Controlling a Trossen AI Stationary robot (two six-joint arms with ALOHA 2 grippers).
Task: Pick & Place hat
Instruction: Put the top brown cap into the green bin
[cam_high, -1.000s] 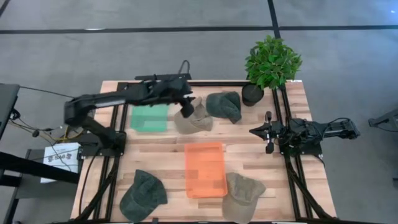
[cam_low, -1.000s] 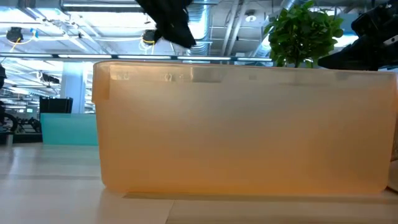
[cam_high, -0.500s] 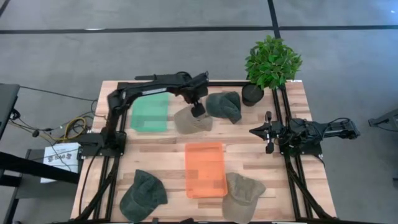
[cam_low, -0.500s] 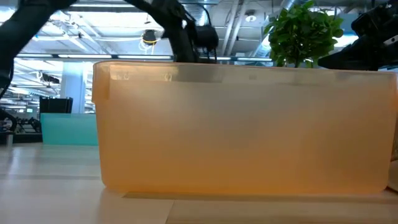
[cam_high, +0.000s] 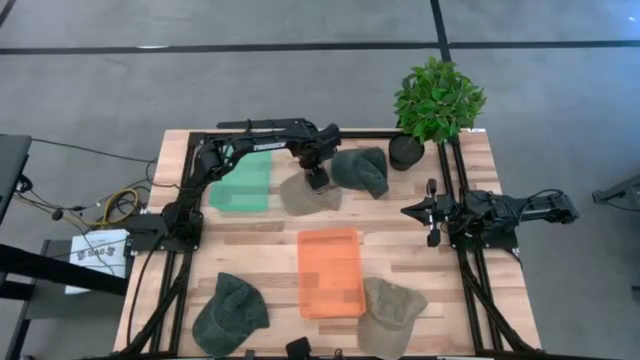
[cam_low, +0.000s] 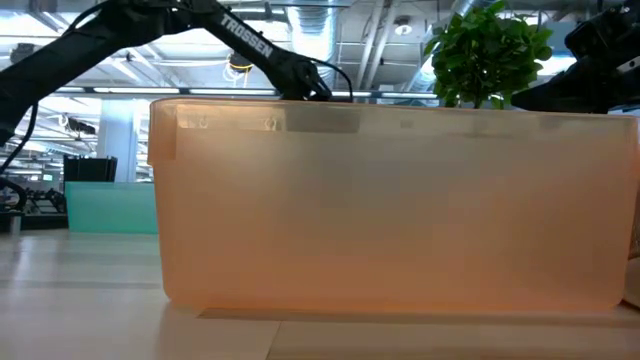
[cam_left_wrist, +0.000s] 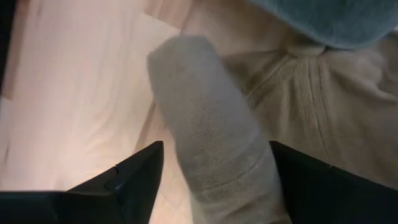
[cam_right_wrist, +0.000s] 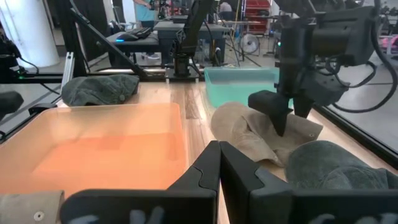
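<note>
A tan hat lies flat at the far middle of the table, against a dark green hat. My left gripper reaches down onto the tan hat; in the left wrist view its fingers flank a raised ridge of tan cloth, and it is closing on that ridge. From the right wrist view the left gripper stands on the tan hat. My right gripper waits shut near the right edge, touching nothing. My left gripper is closing on a raised fold of the tan hat between its two fingers, coming from above and pointing down. The fold fills the gap between the fingers. The rest of the hat still lies on the table beside the dark green hat.
A green bin sits left of the tan hat, and an orange bin at mid-table fills the low view. Another dark green hat and another tan hat lie at the near edge. A potted plant stands at the far right.
My left arm has come down over the table's far side. Its gripper has shifted slightly right and come down onto the tan hat. The hats and bins have stayed in place.
</note>
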